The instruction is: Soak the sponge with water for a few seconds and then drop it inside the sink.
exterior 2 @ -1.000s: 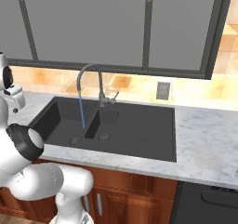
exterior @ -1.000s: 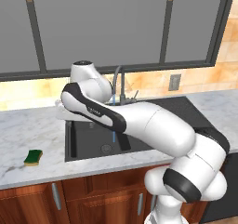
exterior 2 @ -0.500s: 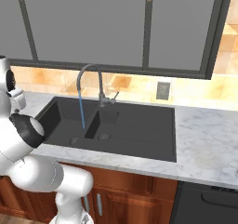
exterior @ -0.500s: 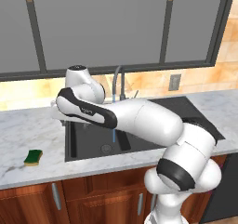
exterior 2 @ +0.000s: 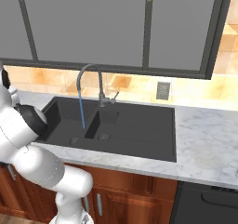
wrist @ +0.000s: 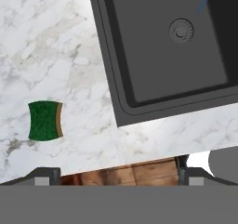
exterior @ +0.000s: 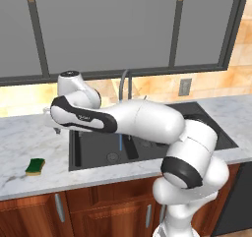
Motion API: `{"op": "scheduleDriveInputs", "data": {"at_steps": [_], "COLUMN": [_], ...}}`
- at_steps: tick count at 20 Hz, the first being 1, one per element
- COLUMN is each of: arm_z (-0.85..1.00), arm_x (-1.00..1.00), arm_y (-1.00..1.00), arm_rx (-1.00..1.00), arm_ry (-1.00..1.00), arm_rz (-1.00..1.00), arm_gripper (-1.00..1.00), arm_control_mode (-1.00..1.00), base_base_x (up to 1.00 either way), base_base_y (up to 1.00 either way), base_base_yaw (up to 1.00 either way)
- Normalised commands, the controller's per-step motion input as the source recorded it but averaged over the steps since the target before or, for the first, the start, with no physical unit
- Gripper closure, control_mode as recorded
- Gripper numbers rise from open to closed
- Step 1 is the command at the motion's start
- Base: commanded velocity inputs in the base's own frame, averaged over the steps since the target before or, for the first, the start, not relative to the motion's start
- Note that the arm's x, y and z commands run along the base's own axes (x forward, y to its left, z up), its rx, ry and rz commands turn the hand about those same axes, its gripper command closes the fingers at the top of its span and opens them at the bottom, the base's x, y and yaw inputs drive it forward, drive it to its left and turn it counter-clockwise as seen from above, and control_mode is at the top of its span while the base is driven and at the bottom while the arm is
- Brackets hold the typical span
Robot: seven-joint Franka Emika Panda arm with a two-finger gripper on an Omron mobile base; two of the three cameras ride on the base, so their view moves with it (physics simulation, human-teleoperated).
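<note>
Here, a small green-topped yellow sponge [exterior: 35,166] lies on the white marble surface [exterior: 29,137], at nine o'clock of the dark double-basin sink [exterior: 98,150]. A thin blue water stream [exterior 2: 82,110] falls into the sink. The pincer [wrist: 114,174] hovers empty above, fingertips [wrist: 46,174] apart.

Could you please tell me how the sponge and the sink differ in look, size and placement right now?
Colour: the sponge has a green top over a yellow body, while the sink is nearly black.
Size: the sponge is a small block; the sink is far larger, with basins.
Placement: the sponge lies on the marble counter, apart from the sink, which is set into it.
Water: the water runs into the sink, not onto the sponge.
Both are roughly rectangular.
</note>
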Motion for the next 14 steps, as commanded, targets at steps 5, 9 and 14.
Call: {"op": "scheduleDriveInputs", "data": {"at_steps": [5,9,14], "arm_z": [-0.29,-0.5,-0.41], "arm_x": [0.0,0.02,0.0], "arm_y": [0.22,0.14,0.14], "arm_rx": [-0.01,0.0,0.0], "arm_ry": [0.0,0.0,0.0], "arm_rz": [0.0,0.0,0.0], "arm_gripper": [-1.0,-1.0,-1.0], "arm_control_mode": [-1.0,-1.0,-1.0], "base_base_x": [0.0,0.0,0.0], "base_base_y": [0.0,0.0,0.0], "base_base_yaw": [0.0,0.0,0.0]}}
